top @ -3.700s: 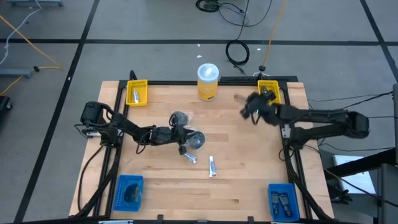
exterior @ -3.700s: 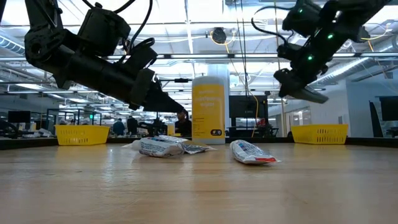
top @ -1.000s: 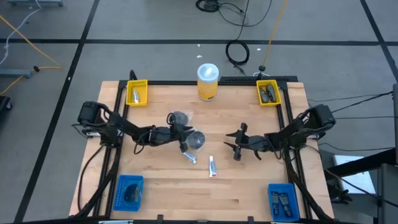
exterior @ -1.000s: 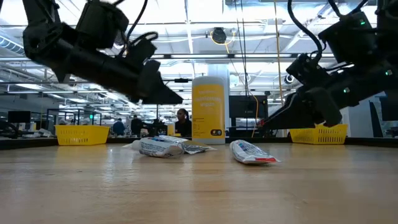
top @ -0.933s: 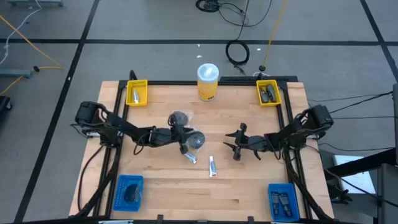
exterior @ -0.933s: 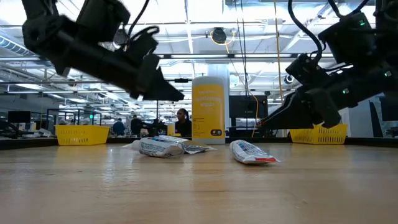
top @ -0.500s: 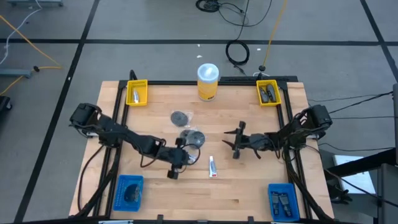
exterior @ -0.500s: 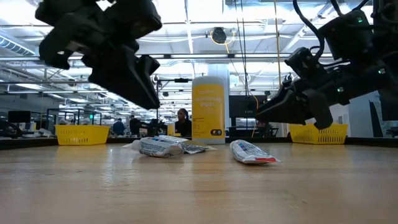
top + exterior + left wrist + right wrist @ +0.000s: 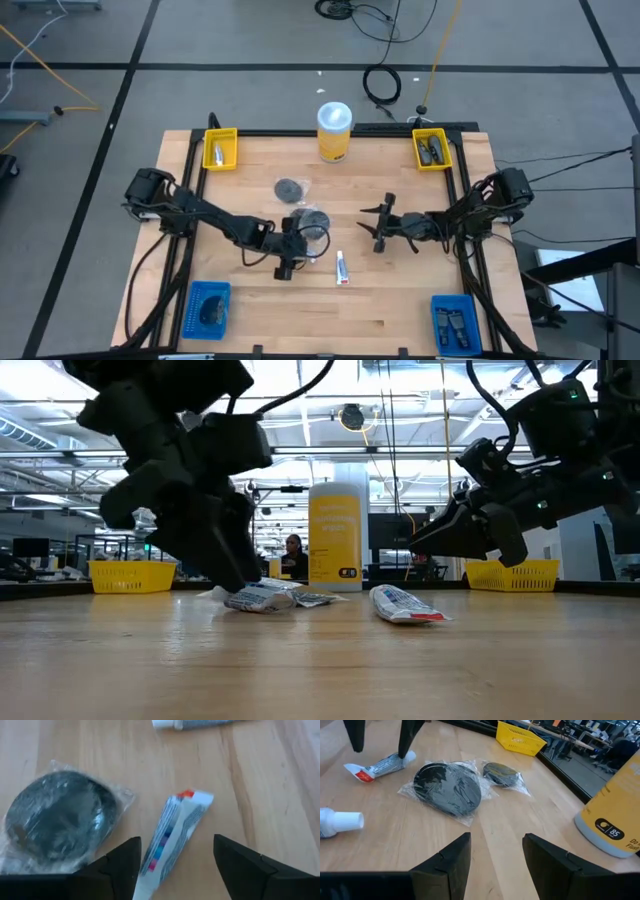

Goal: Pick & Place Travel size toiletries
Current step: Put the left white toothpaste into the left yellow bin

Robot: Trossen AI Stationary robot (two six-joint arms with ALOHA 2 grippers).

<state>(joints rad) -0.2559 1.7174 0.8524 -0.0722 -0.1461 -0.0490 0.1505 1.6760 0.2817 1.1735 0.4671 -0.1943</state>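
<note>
Pale wood surface [image 9: 400, 300], my left hand [image 9: 172, 865] spread above a toothpaste tube [image 9: 175, 832] beside a wrapped disc [image 9: 57, 822], right hand [image 9: 377, 227] apart nearby, yellow bins [image 9: 220, 148] and blue bins [image 9: 208, 307] at corners holding toiletries.

The middle of the table [image 9: 400, 300] is crowded. The left pincer [image 9: 292, 252] hangs low with fingers spread over a small white tube [image 9: 172, 837], a wrapped dark disc [image 9: 313, 222] just beside it. A second tube [image 9: 341, 267] lies lower right of them, another wrapped disc [image 9: 289, 188] above. The right pincer [image 9: 381, 228], fingers apart, blocks the centre-right. The yellow canister [image 9: 334, 131] stands at the top edge. Bare wood runs along the bottom between the blue bins [image 9: 208, 306], and across the upper right below the yellow bin [image 9: 432, 149].
</note>
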